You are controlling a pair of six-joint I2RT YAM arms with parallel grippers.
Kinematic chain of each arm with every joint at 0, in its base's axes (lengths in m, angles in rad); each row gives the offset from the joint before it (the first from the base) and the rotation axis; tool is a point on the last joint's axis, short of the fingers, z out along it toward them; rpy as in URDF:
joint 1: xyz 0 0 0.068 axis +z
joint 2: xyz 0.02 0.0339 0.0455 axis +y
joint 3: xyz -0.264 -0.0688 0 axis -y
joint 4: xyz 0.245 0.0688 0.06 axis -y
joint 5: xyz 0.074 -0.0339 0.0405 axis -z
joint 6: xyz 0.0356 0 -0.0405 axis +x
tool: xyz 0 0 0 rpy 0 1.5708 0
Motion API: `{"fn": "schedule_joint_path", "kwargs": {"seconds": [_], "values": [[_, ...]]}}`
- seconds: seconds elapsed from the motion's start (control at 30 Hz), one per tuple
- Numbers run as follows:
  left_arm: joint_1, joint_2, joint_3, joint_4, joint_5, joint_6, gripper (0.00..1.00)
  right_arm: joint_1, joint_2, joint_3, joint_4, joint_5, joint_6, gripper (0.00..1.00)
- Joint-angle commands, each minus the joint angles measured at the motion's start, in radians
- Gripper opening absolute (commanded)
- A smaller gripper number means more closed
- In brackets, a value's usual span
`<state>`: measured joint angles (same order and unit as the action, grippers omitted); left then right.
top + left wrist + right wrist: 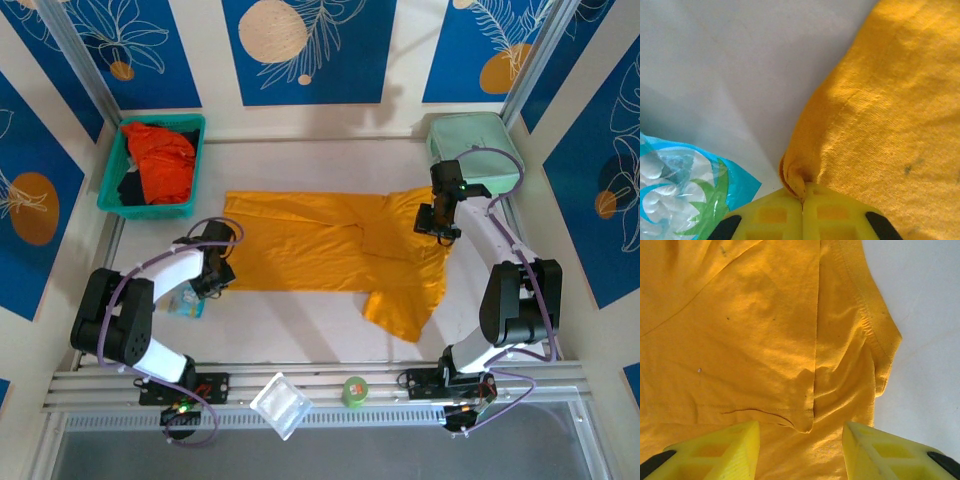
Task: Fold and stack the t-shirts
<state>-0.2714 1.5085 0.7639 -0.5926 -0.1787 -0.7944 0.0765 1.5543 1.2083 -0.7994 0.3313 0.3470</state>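
White worktop [300, 330], mustard t-shirt [310, 250] spread mid-surface: left fingers [772, 215] closed on a thin pinch of its near-left hem, liable to slip under pull; right fingers [720, 447] open over the right sleeve.

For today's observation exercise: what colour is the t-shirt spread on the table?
The t-shirt is golden mustard-yellow, clearest from the top external view.

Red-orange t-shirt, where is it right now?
In the top view, the red-orange t-shirt lies bunched in the teal basket at the far left corner, beyond the spread yellow t-shirt.
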Motion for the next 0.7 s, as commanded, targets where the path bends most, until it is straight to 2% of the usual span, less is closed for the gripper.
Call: {"fn": "schedule_joint_path", "kwargs": {"seconds": [0.0,0.17,0.3,0.43,0.5,0.57,0.67], "values": [[0.009,0.062,-0.024,0.163,0.051,0.031,0.00,0.003,-0.017,0.015,-0.041,-0.028,-0.014,0.47],[0.008,0.009,-0.026,0.139,0.063,0.058,0.00,0.009,-0.100,0.042,-0.043,-0.070,-0.064,0.45],[0.007,-0.042,-0.010,0.092,0.088,0.087,0.00,0.023,-0.250,0.039,0.013,-0.156,-0.135,0.46],[0.006,-0.090,0.016,0.047,0.120,0.124,0.00,0.037,-0.390,0.054,0.044,-0.273,-0.262,0.48],[0.005,-0.115,0.021,0.038,0.133,0.134,0.00,0.048,-0.409,0.086,0.010,-0.311,-0.347,0.46],[0.006,-0.140,0.029,0.017,0.138,0.146,0.00,0.096,-0.424,0.082,-0.014,-0.297,-0.494,0.44],[0.006,-0.180,0.037,-0.020,0.138,0.159,0.00,0.232,-0.449,0.021,-0.041,-0.151,-0.754,0.43]]}}
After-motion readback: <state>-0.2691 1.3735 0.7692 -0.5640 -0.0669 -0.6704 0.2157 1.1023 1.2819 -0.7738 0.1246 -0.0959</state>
